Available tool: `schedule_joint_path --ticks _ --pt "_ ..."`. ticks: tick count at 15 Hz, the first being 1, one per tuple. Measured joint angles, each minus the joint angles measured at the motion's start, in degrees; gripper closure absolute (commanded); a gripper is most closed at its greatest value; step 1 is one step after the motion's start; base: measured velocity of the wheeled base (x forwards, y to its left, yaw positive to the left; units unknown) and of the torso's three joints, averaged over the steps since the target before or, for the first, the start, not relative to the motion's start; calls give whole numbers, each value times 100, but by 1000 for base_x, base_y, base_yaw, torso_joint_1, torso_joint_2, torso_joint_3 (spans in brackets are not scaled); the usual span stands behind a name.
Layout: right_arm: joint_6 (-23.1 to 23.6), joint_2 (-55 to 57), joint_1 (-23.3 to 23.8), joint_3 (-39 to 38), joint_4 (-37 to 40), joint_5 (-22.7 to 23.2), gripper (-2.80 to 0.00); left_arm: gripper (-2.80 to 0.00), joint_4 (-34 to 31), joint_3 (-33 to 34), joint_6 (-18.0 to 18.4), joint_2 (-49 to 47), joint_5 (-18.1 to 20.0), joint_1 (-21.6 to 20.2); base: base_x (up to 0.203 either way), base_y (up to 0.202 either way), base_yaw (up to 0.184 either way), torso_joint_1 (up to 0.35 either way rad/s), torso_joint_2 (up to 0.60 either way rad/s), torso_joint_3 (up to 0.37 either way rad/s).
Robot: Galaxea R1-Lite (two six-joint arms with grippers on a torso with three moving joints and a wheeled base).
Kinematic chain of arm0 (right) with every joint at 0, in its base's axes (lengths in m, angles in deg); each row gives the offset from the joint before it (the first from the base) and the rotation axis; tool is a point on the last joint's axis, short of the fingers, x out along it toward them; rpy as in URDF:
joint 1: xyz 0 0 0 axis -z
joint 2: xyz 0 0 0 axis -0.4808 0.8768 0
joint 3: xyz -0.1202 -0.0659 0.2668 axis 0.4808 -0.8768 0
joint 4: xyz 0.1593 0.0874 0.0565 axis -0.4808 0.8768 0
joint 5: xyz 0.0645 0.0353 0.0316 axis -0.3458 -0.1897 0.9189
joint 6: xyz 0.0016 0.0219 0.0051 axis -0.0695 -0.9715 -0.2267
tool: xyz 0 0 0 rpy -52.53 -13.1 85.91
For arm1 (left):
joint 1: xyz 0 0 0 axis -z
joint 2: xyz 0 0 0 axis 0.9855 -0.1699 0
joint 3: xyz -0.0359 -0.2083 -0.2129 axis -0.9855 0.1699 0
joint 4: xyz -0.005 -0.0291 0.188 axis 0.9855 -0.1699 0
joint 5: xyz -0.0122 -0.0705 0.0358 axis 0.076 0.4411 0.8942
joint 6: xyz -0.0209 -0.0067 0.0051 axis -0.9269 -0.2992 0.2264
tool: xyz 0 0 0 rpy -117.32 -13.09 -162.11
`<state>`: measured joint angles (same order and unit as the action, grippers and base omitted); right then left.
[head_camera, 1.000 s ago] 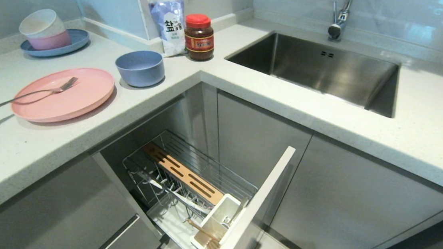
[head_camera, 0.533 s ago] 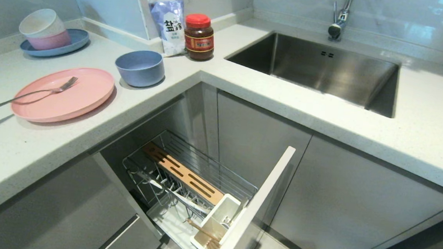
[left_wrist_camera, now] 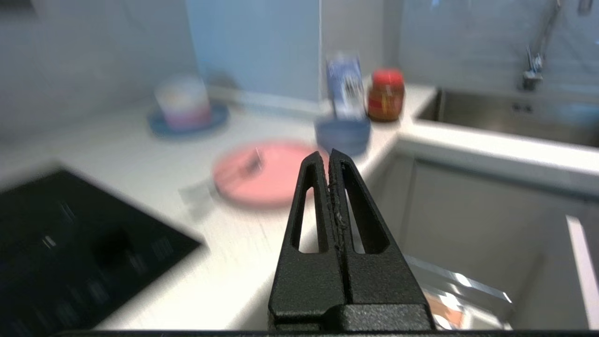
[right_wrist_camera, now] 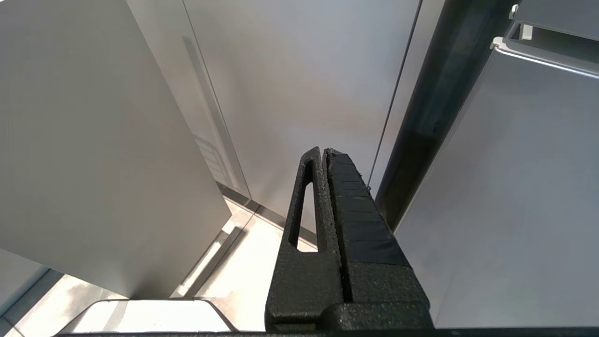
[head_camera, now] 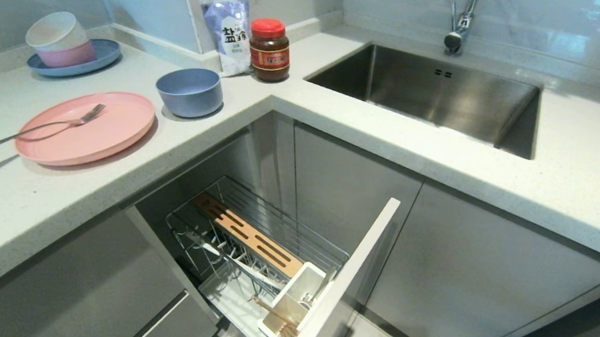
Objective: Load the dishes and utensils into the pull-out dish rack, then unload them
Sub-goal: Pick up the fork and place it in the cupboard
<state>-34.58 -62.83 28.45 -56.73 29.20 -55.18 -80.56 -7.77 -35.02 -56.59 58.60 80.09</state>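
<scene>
A pale speckled worktop (head_camera: pixel 336 123) is wrapping an L-shaped kitchen corner, and below its inner angle the pull-out dish rack (head_camera: pixel 265 252) is standing drawn out, its wire tines bare of dishes, with only the wooden chopsticks (head_camera: pixel 278 318) lying by the white cutlery box (head_camera: pixel 293 303). Up on the counter the pink plate (head_camera: pixel 96 134) is carrying a silver fork (head_camera: pixel 48 126) across it, and the blue-grey bowl (head_camera: pixel 190 91) is sitting just beside the plate. Loading seems barely begun. The left gripper (left_wrist_camera: pixel 330 161) is pointing toward plate and bowl with its jaws pressed together, holding nothing; the right gripper (right_wrist_camera: pixel 323 154) is hanging low by the cabinet fronts, likewise closed and empty. Next, the left jaws will probably need to spread before closing on the fork or a rim.
</scene>
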Motion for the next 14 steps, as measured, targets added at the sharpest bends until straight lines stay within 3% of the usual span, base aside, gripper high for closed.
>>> schedule_joint_path --ticks 4,7,9,11,14 --pt "0 0 0 0 0 -1 0 0 -70 -2051 582 -1622 -275 -75 0 0 0 0 0 0" --pt "1 0 2 0 1 0 0 0 -59 -3374 687 -2931 -727 -109 0 0 0 0 0 0" --pt "0 0 2 0 1 -1 0 0 -35 -3860 661 -3637 -1034 -150 0 0 0 0 0 0" --pt "0 0 2 0 1 -1 0 0 -36 -4092 390 -4207 -1193 -494 0 0 0 0 0 0" --pt "0 0 0 0 0 -1 0 0 -108 -4184 153 -4912 -1026 -1511 0 0 0 0 0 0"
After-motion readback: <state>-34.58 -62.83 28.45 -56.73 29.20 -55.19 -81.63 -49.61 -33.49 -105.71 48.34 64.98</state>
